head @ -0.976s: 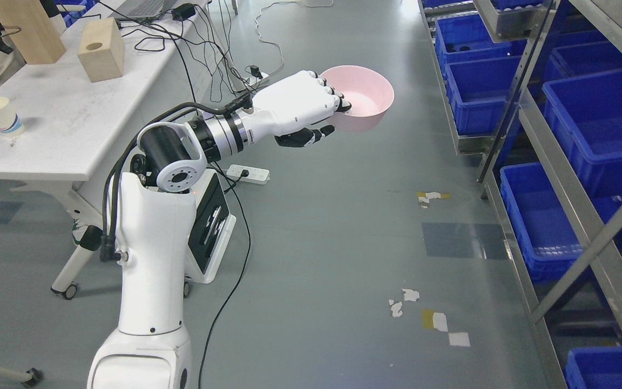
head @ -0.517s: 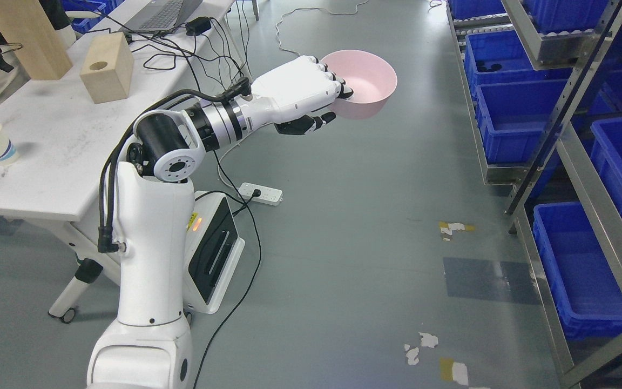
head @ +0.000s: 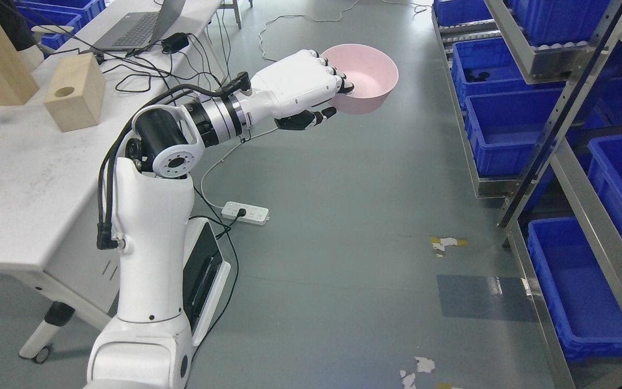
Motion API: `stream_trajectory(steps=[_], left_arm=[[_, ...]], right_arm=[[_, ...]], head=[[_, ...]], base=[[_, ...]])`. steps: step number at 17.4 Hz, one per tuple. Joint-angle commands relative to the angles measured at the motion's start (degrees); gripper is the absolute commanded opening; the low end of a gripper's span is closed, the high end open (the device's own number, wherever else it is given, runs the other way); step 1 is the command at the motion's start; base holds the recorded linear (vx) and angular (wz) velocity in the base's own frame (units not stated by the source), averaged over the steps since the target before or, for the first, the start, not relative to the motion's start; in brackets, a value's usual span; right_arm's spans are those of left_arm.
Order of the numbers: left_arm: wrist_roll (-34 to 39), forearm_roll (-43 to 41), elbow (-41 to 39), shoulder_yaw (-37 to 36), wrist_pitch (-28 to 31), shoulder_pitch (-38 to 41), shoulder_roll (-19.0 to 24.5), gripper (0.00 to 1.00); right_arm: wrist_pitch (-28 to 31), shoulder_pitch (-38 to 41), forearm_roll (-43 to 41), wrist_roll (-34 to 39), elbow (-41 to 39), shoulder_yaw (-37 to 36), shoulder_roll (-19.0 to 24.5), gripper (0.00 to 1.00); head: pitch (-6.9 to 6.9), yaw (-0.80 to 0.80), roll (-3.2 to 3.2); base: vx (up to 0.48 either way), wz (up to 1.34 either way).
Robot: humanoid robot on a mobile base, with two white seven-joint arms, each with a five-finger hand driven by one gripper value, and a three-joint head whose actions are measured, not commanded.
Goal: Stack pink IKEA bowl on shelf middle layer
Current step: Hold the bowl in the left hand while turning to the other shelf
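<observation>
Head view shows the left hand (head: 311,89) clamped on the near rim of the pink bowl (head: 367,78), fingers hooked over the edge into the hollow and the thumb pressed under the outside wall. It holds the bowl in the air over the grey floor (head: 343,216), mouth up and roughly level, well apart from the shelf (head: 559,156) at the right. The right arm is out of sight.

By my judgement, the pick-up is done and the carry is under way. What is left is to bring the bowl across to the shelf, find the middle layer, and set it down there or onto another bowl. No other pink bowl shows on the shelf from this angle.

The bowl is smooth, matte, round and deep, with a thin plain rim; it looks like light plastic. The shelf is bare metal with slanted rails, loaded with glossy blue bins (head: 505,129). The counter (head: 25,178) at the left is white and scuffed, bearing a pale wooden block (head: 73,92) with a round hole.
</observation>
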Motion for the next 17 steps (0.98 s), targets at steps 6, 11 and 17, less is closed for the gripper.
stream_trajectory(steps=[6, 11, 17], left_arm=[[0.2, 0.3, 0.4, -0.4, 0.0, -0.1, 1.0, 0.02], [0.2, 2.9, 0.4, -2.7, 0.0, -0.3, 1.0, 0.02], [0.2, 2.5, 1.9, 0.8, 0.0, -11.5, 1.0, 0.02]], right_arm=[[0.0, 1.3, 0.0, -0.1, -1.0, 0.0, -1.0, 1.0], [0.0, 1.3, 0.0, -0.1, -1.0, 0.0, -1.0, 1.0], [0.0, 1.3, 0.0, -0.1, -1.0, 0.0, -1.0, 1.0]], head=[[0.0, 0.0, 0.0], [0.0, 0.0, 0.0], [0.0, 0.0, 0.0]], base=[[0.063, -0.6], [-0.013, -1.21], [-0.02, -1.24]])
